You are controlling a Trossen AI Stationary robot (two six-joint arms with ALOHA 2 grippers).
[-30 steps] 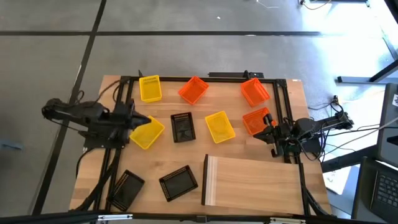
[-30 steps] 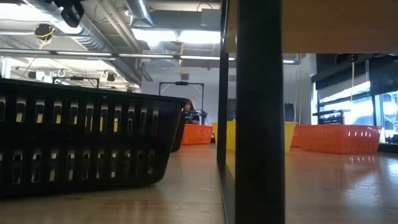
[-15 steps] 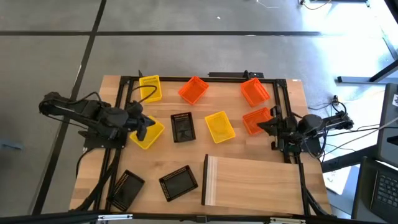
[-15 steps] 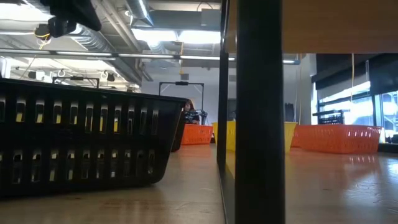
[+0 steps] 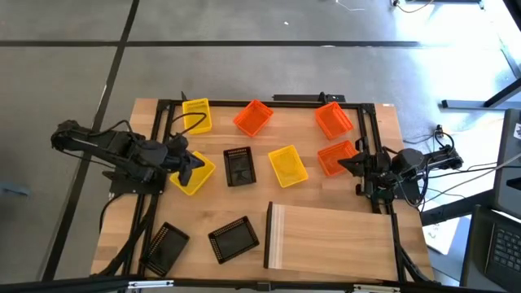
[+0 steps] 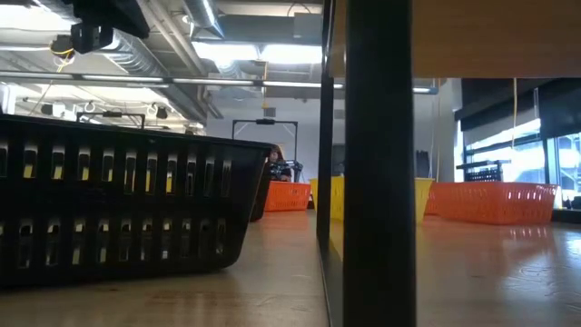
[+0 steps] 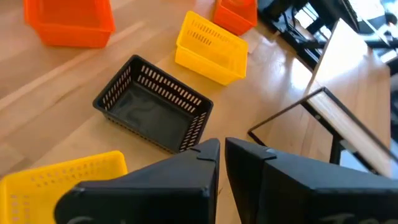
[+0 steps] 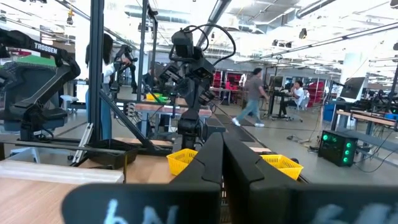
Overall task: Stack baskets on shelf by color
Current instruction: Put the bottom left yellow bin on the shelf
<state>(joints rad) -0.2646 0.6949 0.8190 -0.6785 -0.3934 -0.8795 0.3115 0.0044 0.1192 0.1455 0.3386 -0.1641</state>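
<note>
Yellow, orange and black baskets stand scattered on the wooden table. My left gripper (image 5: pixel 192 163) hovers over the right end of a yellow basket (image 5: pixel 190 177), tipped down toward the black basket (image 7: pixel 152 113); a narrow slit shows between its fingers (image 7: pixel 221 152), which hold nothing. My right gripper (image 5: pixel 345 163) is shut (image 8: pixel 222 148), raised beside an orange basket (image 5: pixel 334 156) at the table's right edge. The shelf (image 5: pixel 330 237), a pale board with a dark end piece, lies at the near right with nothing on it.
More baskets: yellow (image 5: pixel 196 115), orange (image 5: pixel 253 117) and orange (image 5: pixel 334 119) along the far edge, yellow (image 5: pixel 287 165) in the middle, black (image 5: pixel 234 238) and black (image 5: pixel 167 247) near the front. A black rod frame (image 5: pixel 163 130) borders the table. People walk in the room behind.
My left gripper has reached a little toward the table's right, over the yellow basket, tipping downward and rolling about its own line. My right gripper has risen slightly beside the orange basket. No basket has moved.
</note>
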